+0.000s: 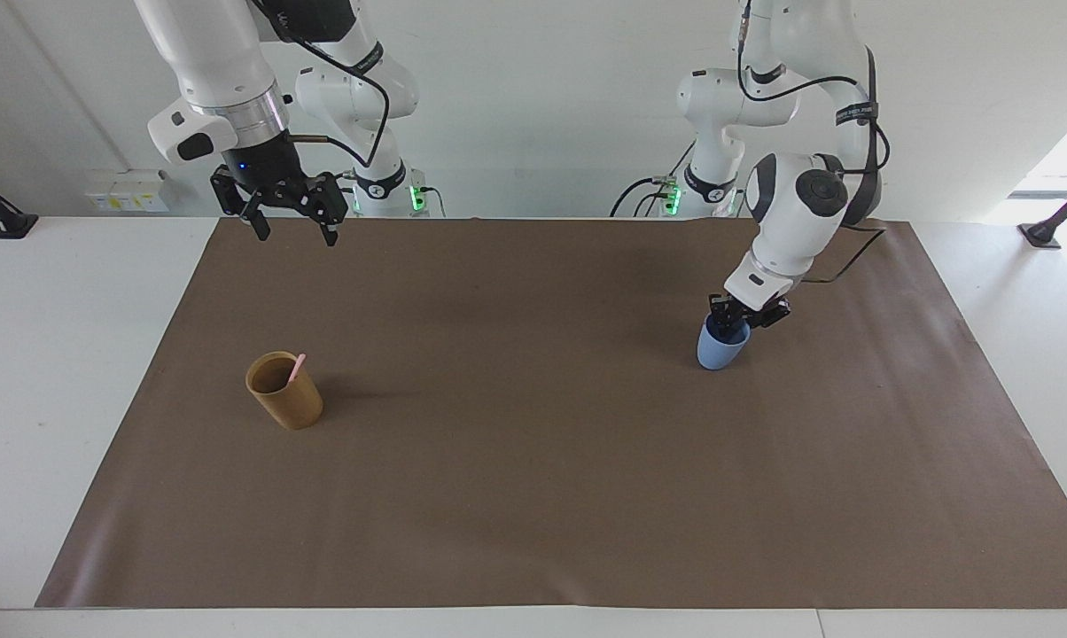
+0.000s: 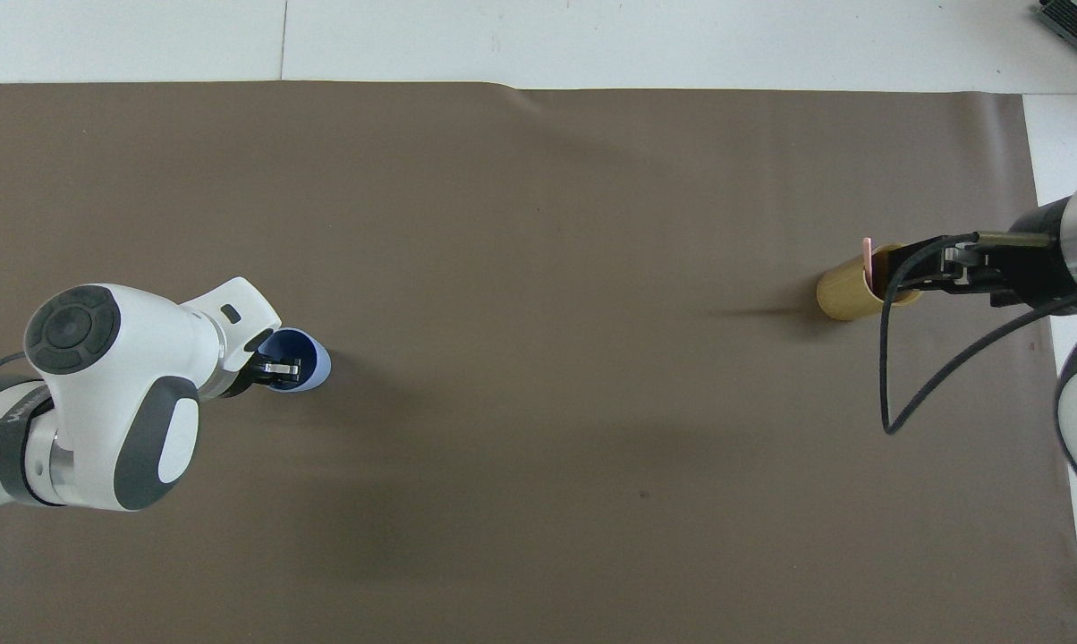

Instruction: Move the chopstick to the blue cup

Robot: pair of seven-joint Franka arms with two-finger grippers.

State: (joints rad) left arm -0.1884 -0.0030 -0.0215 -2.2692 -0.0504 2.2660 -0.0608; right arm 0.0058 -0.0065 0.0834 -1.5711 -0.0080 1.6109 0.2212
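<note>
The blue cup [image 1: 718,353] stands upright on the brown mat toward the left arm's end; it also shows in the overhead view [image 2: 317,367]. My left gripper [image 1: 746,322] is low at its rim, closing, with one finger inside the cup and the other outside; it also shows in the overhead view [image 2: 279,368]. A pink chopstick [image 1: 296,367] leans in a tan-brown cup [image 1: 290,406] toward the right arm's end, and the overhead view shows both the stick [image 2: 868,259] and the cup [image 2: 847,291]. My right gripper [image 1: 291,229] hangs open and empty, high above the mat.
The brown mat [image 1: 533,496] covers most of the white table. Nothing else stands on it. The right arm's black cable [image 2: 887,376] hangs in a loop beside the tan-brown cup in the overhead view.
</note>
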